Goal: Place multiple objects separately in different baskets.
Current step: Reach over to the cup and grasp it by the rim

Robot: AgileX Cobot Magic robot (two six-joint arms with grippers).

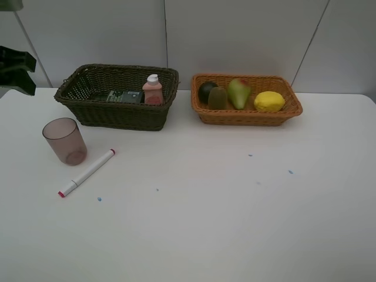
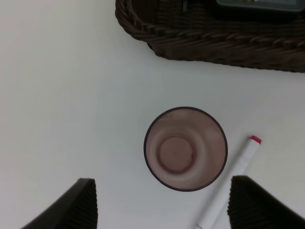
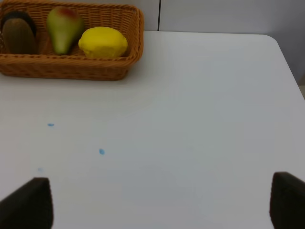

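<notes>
The mauve translucent cup [image 1: 64, 141] stands upright on the white table, with the white red-tipped marker [image 1: 87, 173] lying just right of it. My left gripper [image 2: 162, 202] hangs open above the cup [image 2: 186, 149], holding nothing, with the marker [image 2: 228, 181] beside it. The dark olive basket [image 1: 117, 111] holds the pink bottle [image 1: 153, 90] and the dark green box [image 1: 124, 97]. In the orange basket [image 1: 247, 116] lie the mangosteen [image 1: 205, 91], kiwi [image 1: 218, 98], pear [image 1: 238, 93] and lemon [image 1: 269, 101]. My right gripper [image 3: 159, 202] is open over bare table, away from the orange basket [image 3: 71, 67].
Part of the left arm [image 1: 14, 67] shows at the far left edge of the high view. A grey wall runs behind both baskets. Small blue specks [image 1: 290, 172] dot the tabletop. The table's right edge [image 3: 286, 62] is near the right gripper.
</notes>
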